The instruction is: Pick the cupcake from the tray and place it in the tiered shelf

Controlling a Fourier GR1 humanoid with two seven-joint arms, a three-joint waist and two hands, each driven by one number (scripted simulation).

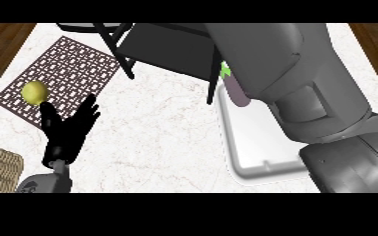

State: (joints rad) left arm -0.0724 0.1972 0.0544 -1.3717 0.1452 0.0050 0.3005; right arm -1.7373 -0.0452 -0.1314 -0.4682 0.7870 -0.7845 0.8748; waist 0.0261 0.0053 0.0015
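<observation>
Head view. The right forearm (295,80) enters from the lower right and lies across the white tray (255,142), its far end over the tray's upper edge, close to the tiered shelf (166,45). The right hand is hidden beneath the forearm, so its state cannot be told. The cupcake is not visible. It may lie under the arm or inside the hidden hand, and neither can be confirmed. A purple item with a green top (237,90) shows at the tray's upper left corner, just beside the forearm. The left hand (70,127) rests at the lower left, fingers up and spread, grasping nothing.

Step in hand, as a judgement: either the pick at the tray or the carry toward the shelf. The next move calls for the cupcake to be lifted above the tray rim, passed between the shelf's black legs and set down level on a tier.

Surface: a pale marbled counter (162,130). It carries a brown lattice mat (74,70) with a yellow-green fruit (35,92) on it. A woven basket (6,162) shows at the left edge. Wood flooring shows at the upper corners.
</observation>
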